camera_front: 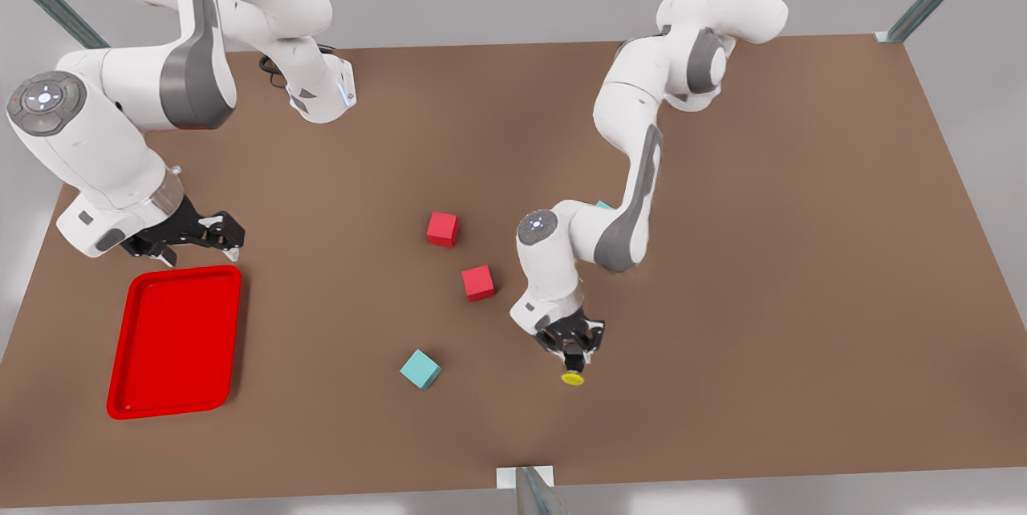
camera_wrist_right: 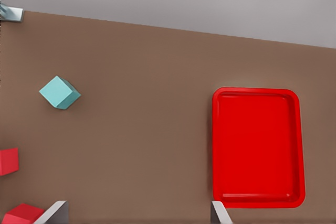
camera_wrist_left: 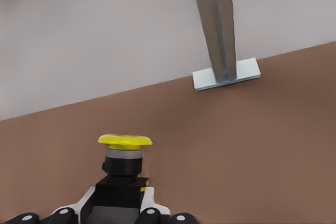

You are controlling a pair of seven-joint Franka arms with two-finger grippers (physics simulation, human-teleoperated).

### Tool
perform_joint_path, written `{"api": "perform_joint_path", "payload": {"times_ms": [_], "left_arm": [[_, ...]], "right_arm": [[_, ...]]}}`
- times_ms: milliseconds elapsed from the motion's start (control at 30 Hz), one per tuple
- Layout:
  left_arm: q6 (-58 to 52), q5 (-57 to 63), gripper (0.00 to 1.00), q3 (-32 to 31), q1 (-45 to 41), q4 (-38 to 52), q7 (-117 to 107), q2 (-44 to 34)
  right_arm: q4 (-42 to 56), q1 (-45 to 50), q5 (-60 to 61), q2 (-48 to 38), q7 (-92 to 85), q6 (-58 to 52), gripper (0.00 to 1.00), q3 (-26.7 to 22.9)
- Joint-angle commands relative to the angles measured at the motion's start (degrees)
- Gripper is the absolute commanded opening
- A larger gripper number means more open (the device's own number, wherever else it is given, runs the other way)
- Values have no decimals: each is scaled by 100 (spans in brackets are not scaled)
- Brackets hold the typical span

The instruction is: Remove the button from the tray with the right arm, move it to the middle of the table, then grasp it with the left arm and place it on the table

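Button (camera_front: 573,377) with yellow cap pinched tight in left gripper (camera_front: 573,360), maybe just above table (camera_front: 802,298); right gripper (camera_front: 200,236) spread wide near red tray (camera_front: 120,387).

Two red cubes (camera_front: 442,229), two teal cubes (camera_front: 420,370), one tray (camera_front: 175,341), one button (camera_front: 573,378).

No text, label, brand, number or sign can be read on anything in these pictures.
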Motion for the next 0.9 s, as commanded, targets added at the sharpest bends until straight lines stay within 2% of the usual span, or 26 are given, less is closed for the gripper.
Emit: {"api": "perform_joint_path", "payload": {"times_ms": [0, 33, 167, 300, 333, 433, 467, 600, 767, 867], "left_arm": [[-745, -17, 47, 969, -523, -390, -5285, 39], [-920, 534, 47, 1225, -743, -785, -6330, 48], [-1018, 1978, 47, 1128, -797, -1375, -11062, 101], [-1044, 2751, 47, 1093, -1227, -2087, -12635, 153], [-1044, 2988, 47, 1023, -1271, -2087, -12802, 180], [-983, 4624, 48, 65, -929, -2087, -12987, 250], [-956, 4887, 48, -23, -920, -2087, -13031, 320], [-666, 5248, 48, -41, -841, -2087, -13295, 575], [-526, 5836, 48, -849, -428, -2087, -13374, 619], [-473, 6082, 48, -990, -313, -2087, -13374, 672]], "right_arm": [[4, 6, 3, -3, -61, -2, 100, 0], [4, 32, -5, -3, -53, -2, 100, 0], [4, 24, -5, -3, -53, -2, 100, 0], [4, 24, -5, -3, -53, -2, 100, 9], [4, 24, -5, -3, -53, -2, 100, 0], [-4, 32, 3, -3, -53, -2, 100, 9], [-4, 24, 12, -3, -61, -2, 100, 9], [4, 24, 12, 23, -61, -2, 100, 9], [4, 32, 3, 32, -61, -2, 100, 9], [4, 32, 12, 32, -61, -2, 100, 9]]}}
